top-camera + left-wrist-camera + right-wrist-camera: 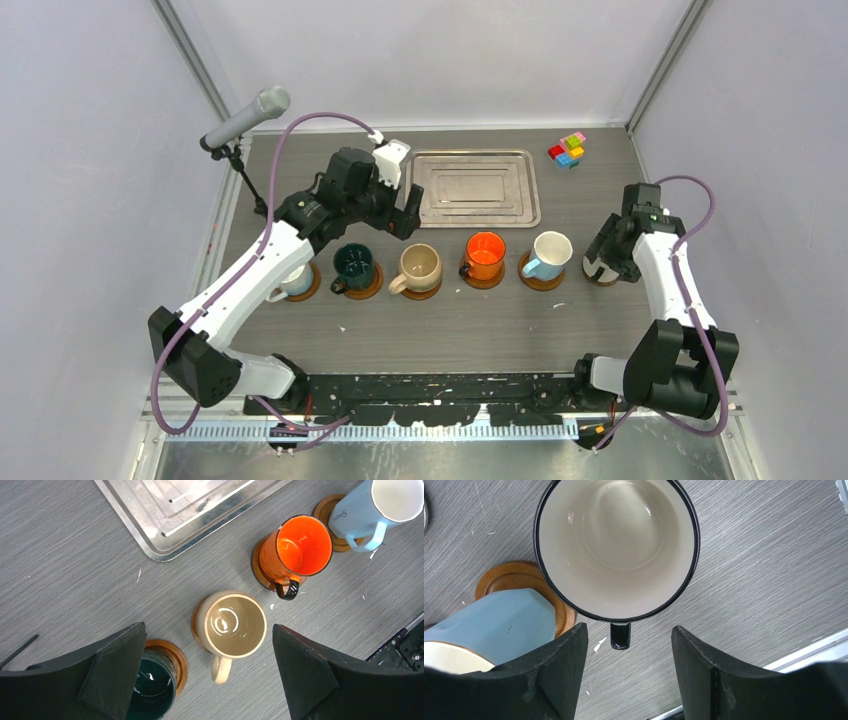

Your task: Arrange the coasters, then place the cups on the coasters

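I see cups in row across table (pixel 450 330), on brown coasters (pixel 541 283): whitish cup (pixel 297 282) half under left arm (pixel 250 280), dark green cup (pixel 353 262), beige cup (pixel 421 264), orange cup (pixel 487 251), light blue cup (pixel 551 252). Left hand (pixel 399 218) just left of silver tray (pixel 478 187), behind green and beige cups. Right hand (pixel 603 262) over sixth cup (pixel 596 273), mostly hidden. Coloured blocks (pixel 567 150) far right corner.

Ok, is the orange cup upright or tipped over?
Upright: the orange cup shows its open mouth facing up, base on a brown coaster, and it is empty.
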Motion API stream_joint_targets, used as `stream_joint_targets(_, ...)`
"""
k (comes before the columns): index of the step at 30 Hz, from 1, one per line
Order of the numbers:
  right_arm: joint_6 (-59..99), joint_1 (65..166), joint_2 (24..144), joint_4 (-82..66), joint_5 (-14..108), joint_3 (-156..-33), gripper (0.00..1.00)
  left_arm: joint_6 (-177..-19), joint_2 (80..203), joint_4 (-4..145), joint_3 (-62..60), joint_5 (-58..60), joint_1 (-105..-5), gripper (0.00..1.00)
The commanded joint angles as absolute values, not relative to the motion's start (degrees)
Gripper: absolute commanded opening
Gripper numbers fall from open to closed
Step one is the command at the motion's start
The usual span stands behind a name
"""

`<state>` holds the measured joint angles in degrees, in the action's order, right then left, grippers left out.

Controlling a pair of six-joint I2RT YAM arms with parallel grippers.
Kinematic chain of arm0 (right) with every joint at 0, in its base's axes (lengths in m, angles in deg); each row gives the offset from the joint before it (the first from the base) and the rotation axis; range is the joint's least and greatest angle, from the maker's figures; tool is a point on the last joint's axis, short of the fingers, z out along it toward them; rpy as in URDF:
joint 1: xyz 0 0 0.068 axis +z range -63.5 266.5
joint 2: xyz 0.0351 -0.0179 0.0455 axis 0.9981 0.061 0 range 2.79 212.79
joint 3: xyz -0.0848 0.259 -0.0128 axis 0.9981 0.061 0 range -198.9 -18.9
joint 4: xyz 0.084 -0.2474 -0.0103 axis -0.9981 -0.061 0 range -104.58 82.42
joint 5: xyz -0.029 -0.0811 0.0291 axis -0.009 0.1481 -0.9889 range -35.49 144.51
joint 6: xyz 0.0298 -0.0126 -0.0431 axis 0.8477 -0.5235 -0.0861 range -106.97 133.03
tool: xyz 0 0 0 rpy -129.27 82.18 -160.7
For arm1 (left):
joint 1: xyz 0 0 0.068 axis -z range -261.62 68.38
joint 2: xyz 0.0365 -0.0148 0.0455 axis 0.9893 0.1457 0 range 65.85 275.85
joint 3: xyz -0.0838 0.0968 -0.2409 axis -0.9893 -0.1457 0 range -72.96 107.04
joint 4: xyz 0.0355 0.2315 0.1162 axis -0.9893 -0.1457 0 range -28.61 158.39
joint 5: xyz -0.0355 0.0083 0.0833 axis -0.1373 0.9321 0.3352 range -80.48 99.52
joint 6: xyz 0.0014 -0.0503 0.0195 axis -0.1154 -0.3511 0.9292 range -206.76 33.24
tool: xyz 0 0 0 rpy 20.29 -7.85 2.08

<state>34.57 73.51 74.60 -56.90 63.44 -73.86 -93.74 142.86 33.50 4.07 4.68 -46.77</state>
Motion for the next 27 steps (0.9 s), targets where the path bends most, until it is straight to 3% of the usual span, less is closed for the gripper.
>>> stream_joint_targets(1,31.41,73.24,73.85,-58.15,64.08,-77.01,0.68,-92.37,142.56,32.66,5.53,4.24,-47.04,1.0)
stream_joint_targets(21,20.52,73.23,68.93,-67.04,60.98,-83.76,0.85,-87.99,142.05,27.0,5.45,4.65,-47.07,1.0)
stream_joint_targets(27,15.64,73.29,68.12,-67.04,52.53,-88.84,0.87,-85.46,141.35,21.89,5.59,4.84,-47.0,1.0)
